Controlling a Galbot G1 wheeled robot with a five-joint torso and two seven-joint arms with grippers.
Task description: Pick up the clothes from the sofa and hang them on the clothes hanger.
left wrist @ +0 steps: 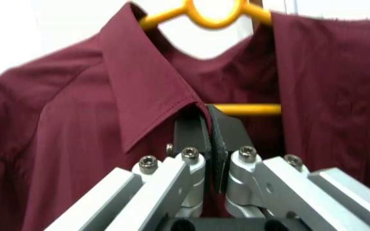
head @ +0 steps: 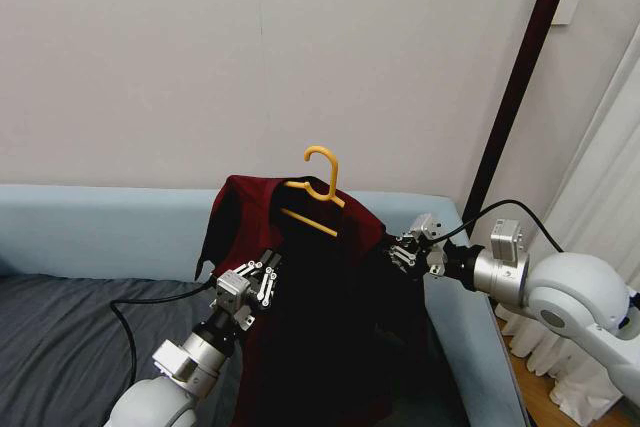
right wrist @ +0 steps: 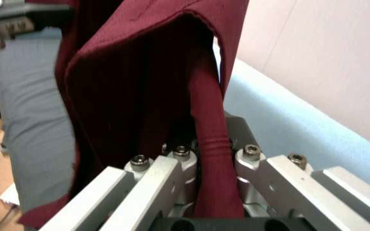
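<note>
A dark red shirt (head: 330, 297) hangs on a yellow hanger (head: 318, 192) held up in front of the light blue sofa (head: 100, 227). My left gripper (head: 262, 277) reaches up from below and is shut on the shirt's left front. In the left wrist view its fingertips (left wrist: 209, 125) pinch the front edge just under the collar (left wrist: 146, 86), below the hanger bar (left wrist: 249, 109). My right gripper (head: 405, 247) comes in from the right, shut on the shirt's other side. In the right wrist view a fold of the red fabric (right wrist: 127, 82) runs between its fingers (right wrist: 207, 139).
A black clothes rack pole (head: 515, 87) slants up at the right, behind my right arm. The sofa's grey seat cushion (head: 60, 337) lies lower left. A white curtain (head: 600, 197) and wooden floor (head: 530, 387) are at the far right. A plain wall is behind.
</note>
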